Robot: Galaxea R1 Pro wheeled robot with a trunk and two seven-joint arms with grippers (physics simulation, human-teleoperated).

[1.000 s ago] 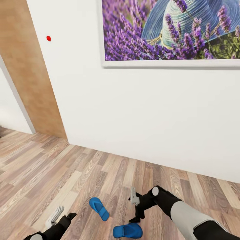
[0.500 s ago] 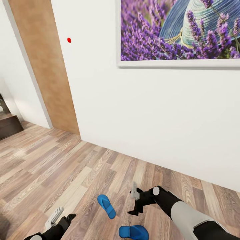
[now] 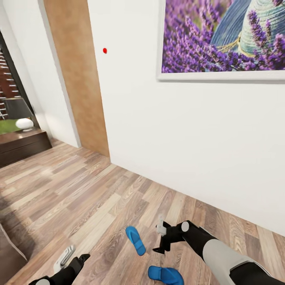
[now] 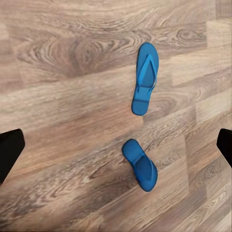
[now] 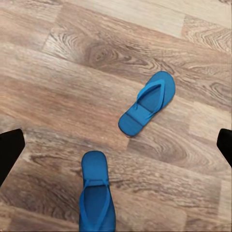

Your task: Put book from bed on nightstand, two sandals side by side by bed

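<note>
My view has swung since a second ago: the wall, the lavender picture (image 3: 223, 37) and the red dot (image 3: 105, 50) have all slid toward my right, and a dark low cabinet (image 3: 21, 146) with a lamp (image 3: 21, 114) on it has come in at the far left. That shift is my head and base turning, not the things moving.

The two sandals lie on the wood floor (image 3: 79, 198) where they were, apart and at an angle to each other, not side by side. One sandal (image 3: 135, 240) lies between my arms; the other sandal (image 3: 165, 274) lies nearer me, under my right forearm. Neither is held.

My right gripper (image 3: 160, 231) hangs above the floor just beside the first sandal, its fingers spread wide and empty, the dark tips showing at both edges of the right wrist view. My left gripper (image 3: 65, 257) sits low at my left; its fingers are also wide apart with nothing between them.
</note>
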